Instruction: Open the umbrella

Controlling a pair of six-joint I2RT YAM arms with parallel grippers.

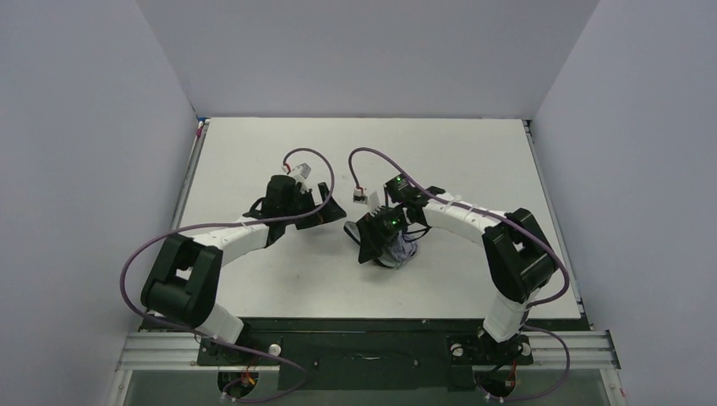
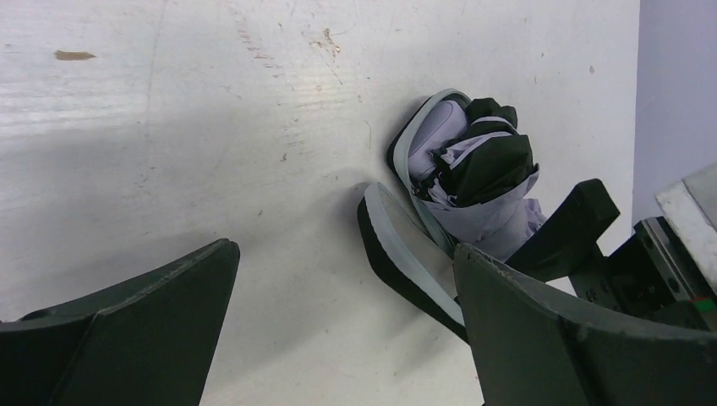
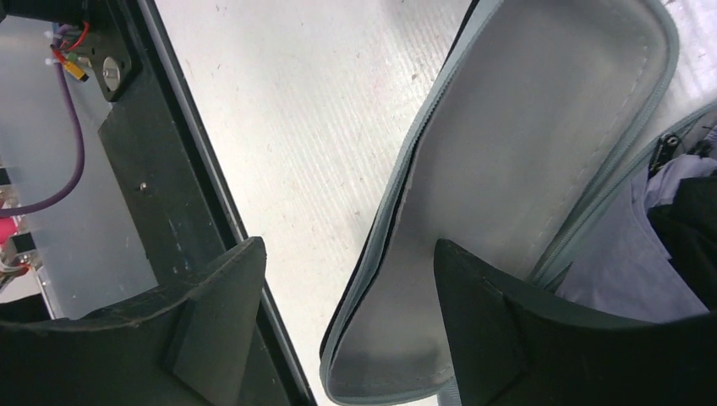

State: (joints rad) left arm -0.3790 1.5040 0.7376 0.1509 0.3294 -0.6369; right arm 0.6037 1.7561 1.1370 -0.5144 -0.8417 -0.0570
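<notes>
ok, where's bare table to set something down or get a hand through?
Free: the far strip of table along the back wall, and the near-centre patch between the left arm and the umbrella. Crowded: mid-right, where the right gripper sits over the umbrella and its open case.

Bright, even light; soft shadow beside the fingers (image 2: pixel 152 330); table (image 2: pixel 254 127) sharply focused.

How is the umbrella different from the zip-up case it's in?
The umbrella is soft, crumpled lavender and black fabric; the case is smooth, grey inside and black outside. The umbrella is bundled shut, while the case lies flipped open. Both rest on the white table.
</notes>
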